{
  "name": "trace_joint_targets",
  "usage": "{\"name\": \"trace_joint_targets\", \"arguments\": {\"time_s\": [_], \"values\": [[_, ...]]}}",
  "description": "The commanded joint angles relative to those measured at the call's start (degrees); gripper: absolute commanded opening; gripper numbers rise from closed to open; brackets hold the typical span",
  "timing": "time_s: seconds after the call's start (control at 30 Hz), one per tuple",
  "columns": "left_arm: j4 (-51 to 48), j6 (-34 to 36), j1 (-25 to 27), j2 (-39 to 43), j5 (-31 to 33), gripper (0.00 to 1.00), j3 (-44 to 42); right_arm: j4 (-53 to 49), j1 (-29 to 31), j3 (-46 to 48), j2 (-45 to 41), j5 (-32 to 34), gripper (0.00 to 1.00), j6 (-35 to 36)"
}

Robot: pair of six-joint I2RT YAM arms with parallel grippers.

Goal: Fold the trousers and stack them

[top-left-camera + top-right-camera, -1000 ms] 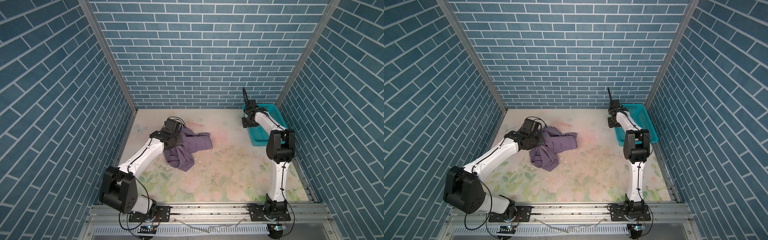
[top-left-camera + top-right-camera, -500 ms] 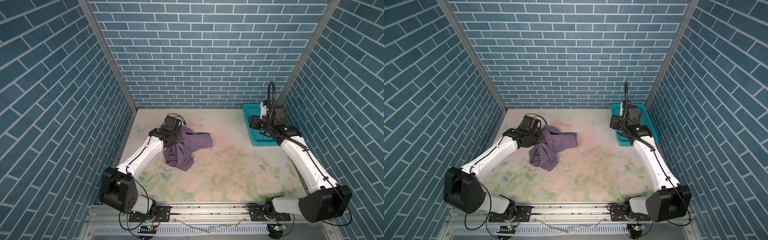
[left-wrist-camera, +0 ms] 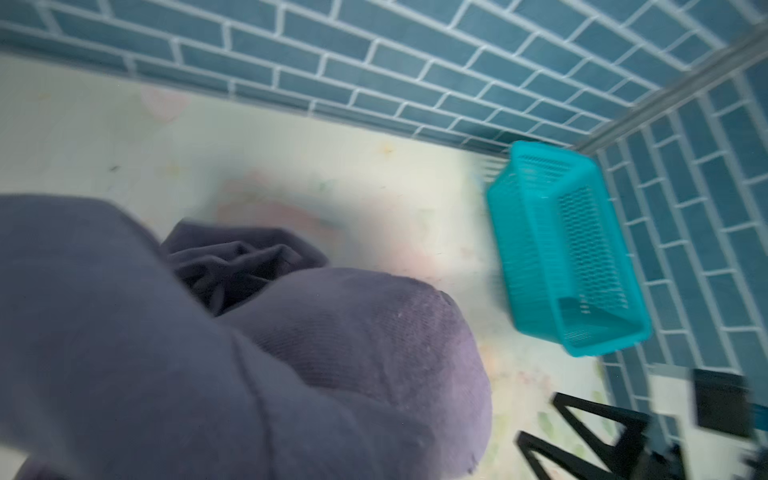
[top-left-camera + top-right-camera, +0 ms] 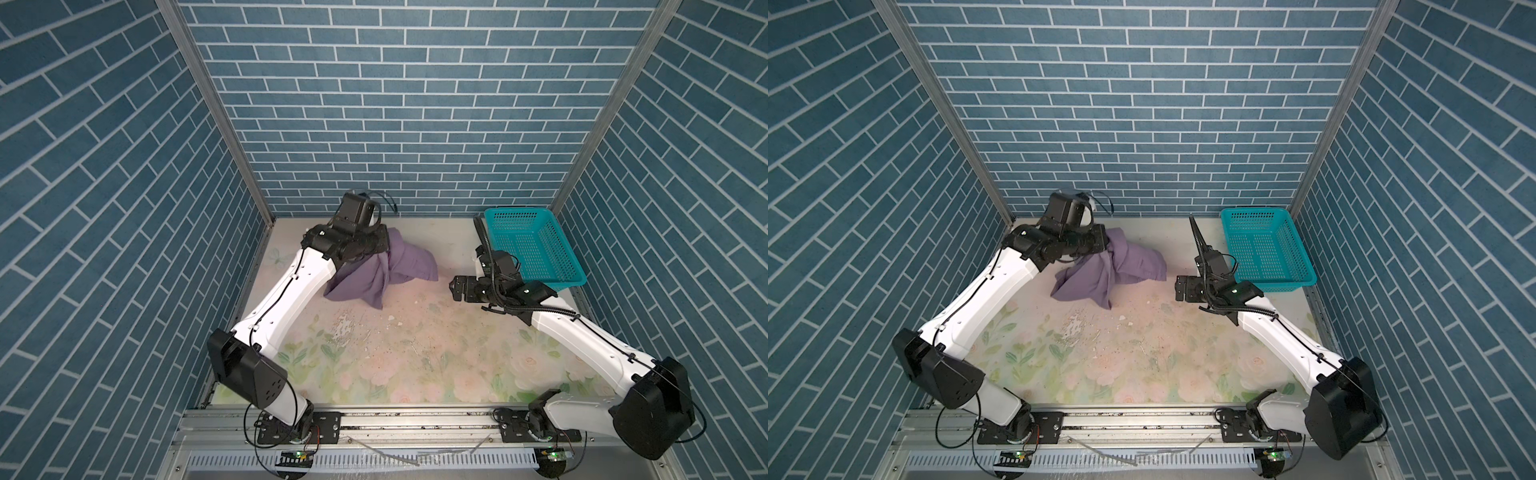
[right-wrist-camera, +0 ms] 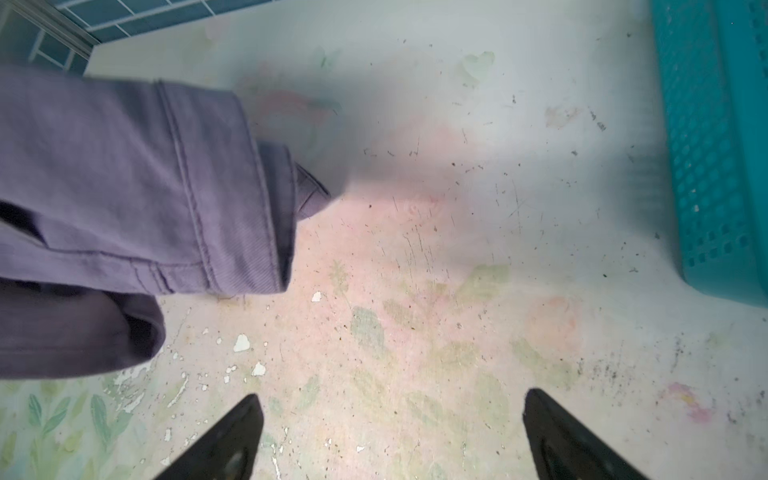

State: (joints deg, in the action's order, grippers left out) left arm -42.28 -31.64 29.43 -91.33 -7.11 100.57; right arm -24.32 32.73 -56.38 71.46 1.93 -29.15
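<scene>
The left hand pinches a raised bunch of the trousers, which lie crumpled centre-left in both top views. The right hand, wide and empty to their right, should take the nearest seamed edge squarely before spreading.

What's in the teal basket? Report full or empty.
Empty. Both top views show only bare mesh inside the basket; the trousers are bunched outside it.

Trousers hide the left gripper's fingers; basket blurred.
</scene>
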Motion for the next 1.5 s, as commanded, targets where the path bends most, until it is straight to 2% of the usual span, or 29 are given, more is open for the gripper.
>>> {"name": "trace_joint_targets", "arguments": {"time_s": [0.0,0.1,0.17,0.23,0.3,0.4,0.47,0.5,0.53,0.57,0.67,0.87,1.0,1.1,1.2,1.33,1.47], "values": [[1.4,0.4,1.5,-0.7,-6.9,0.0,10.7,2.0,0.2,0.5,-5.0,4.6,0.98,-1.6],[0.7,1.0,1.5,0.0,-6.8,0.01,15.1,4.1,0.3,1.8,-7.8,5.9,0.97,-1.5],[0.1,2.9,1.3,2.4,-2.5,0.03,13.9,4.5,0.2,2.1,-8.3,5.6,0.96,-1.5],[0.2,3.9,0.0,6.2,3.7,0.06,8.6,4.2,0.3,1.7,-7.7,5.1,0.96,-1.7],[0.6,1.9,-2.3,9.9,6.7,0.1,0.9,3.9,0.3,1.2,-6.5,4.3,0.95,-1.8],[4.0,-3.3,-9.7,15.4,4.1,0.15,-13.5,3.9,0.5,0.5,-4.2,3.0,0.95,-1.8],[6.2,-6.2,-15.1,17.9,1.3,0.28,-22.6,4.0,0.7,-0.1,-2.7,2.3,0.94,-1.7],[7.0,-7.2,-17.7,19.0,0.5,0.43,-26.9,4.0,0.8,-0.4,-1.8,1.8,0.94,-1.6],[7.4,-8.1,-20.2,19.8,0.0,0.62,-30.6,4.0,0.9,-0.8,-0.9,1.5,0.94,-1.5],[7.5,-8.8,-22.2,20.1,-0.9,0.75,-33.5,4.0,1.0,-1.1,-0.1,1.2,0.94,-1.4],[8.6,-8.8,-26.1,20.3,-4.3,0.99,-38.7,3.4,1.4,-2.2,2.0,1.0,0.94,-0.7],[8.7,-5.4,-26.1,17.7,-6.6,0.99,-35.4,3.2,1.5,-3.5,4.8,1.3,0.94,0.1],[7.3,-3.8,-24.4,16.6,-4.7,0.99,-32.6,3.0,1.6,-3.3,6.0,1.0,0.94,-0.1],[4.9,-1.7,-20.2,15.7,-0.2,0.99,-30.4,2.6,1.6,-2.7,6.0,1.5,0.94,-0.1],[1.0,1.3,-13.6,13.6,6.8,0.99,-26.0,1.8,1.6,-1.9,5.3,2.6,0.94,0.4],[-6.8,6.5,-2.1,8.9,21.6,0.99,-18.2,1.4,1.6,-0.3,4.4,5.3,0.95,0.6],[-11.8,9.3,4.4,3.1,27.5,0.99,-12.8,1.5,1.6,0.5,5.3,5.5,0.95,0.2]]}}
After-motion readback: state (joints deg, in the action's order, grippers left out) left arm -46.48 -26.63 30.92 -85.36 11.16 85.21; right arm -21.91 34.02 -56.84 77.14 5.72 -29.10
